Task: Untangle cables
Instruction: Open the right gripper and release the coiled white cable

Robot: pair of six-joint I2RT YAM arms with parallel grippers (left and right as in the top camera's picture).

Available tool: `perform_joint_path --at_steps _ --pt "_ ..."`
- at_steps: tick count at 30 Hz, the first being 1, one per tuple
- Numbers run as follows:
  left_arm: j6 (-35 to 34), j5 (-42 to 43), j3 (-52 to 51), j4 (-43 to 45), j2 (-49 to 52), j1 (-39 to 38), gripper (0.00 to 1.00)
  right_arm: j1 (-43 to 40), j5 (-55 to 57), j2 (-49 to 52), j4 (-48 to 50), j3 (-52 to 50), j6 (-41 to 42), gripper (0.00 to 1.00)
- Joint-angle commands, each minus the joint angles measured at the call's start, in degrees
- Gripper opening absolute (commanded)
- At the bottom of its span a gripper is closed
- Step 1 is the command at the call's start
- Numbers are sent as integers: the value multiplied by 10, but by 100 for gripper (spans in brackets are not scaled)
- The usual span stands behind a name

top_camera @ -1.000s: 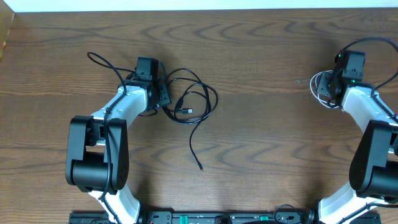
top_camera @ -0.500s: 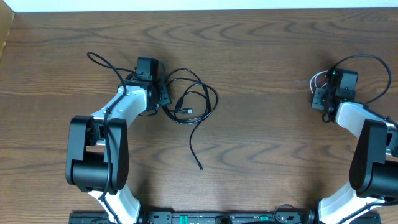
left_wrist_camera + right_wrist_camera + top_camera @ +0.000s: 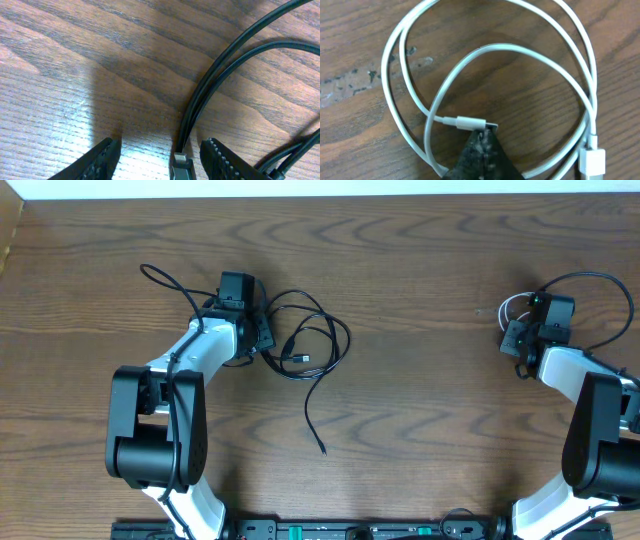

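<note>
Overhead view places the black cables [image 3: 318, 340] as loose overlapping loops left of centre on the table [image 3: 420, 260], with the white cable [image 3: 510, 310] well apart from them, near the right edge.

On the left wrist view the left pincer [image 3: 160, 150] stands apart, straddling a black plug end [image 3: 181, 165]; two black strands run side by side just above it. On the right wrist view the right pincer [image 3: 482, 147] is together, its tip at the metal end of the slim white plug [image 3: 465, 121] — whether it truly holds that plug cannot be told.

Risks:
- A hold on the plug tip alone looks thin; a pull would likely slip off the smooth shell.
- Drawing the plug through its own coils could cinch them tight.
- Closing the left pincer may catch both strands and drag the whole tangle.

Materials: round, smooth, rubbery jackets — black matt, white glossy; ribbed black pads [image 3: 220, 157]; slick, dark, grained wood.
</note>
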Motion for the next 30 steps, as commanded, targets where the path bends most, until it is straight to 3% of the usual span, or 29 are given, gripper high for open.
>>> perform_joint_path --at_steps 1,7,14,18,30 --pt "-12 23 -6 -7 10 -1 57 -2 2 -21 -49 42 2 6" --pt "-12 23 -6 -6 10 -1 57 -2 12 -40 -177 150 2 7" --pt "-12 23 -6 -6 10 -1 57 -2 23 -39 -225 123 9 6" --pt "-12 23 -6 -6 10 -1 57 -1 4 -39 -315 121 9 1" --pt "-12 23 -6 -6 10 -1 57 -1 4 -36 -219 57 39 1"
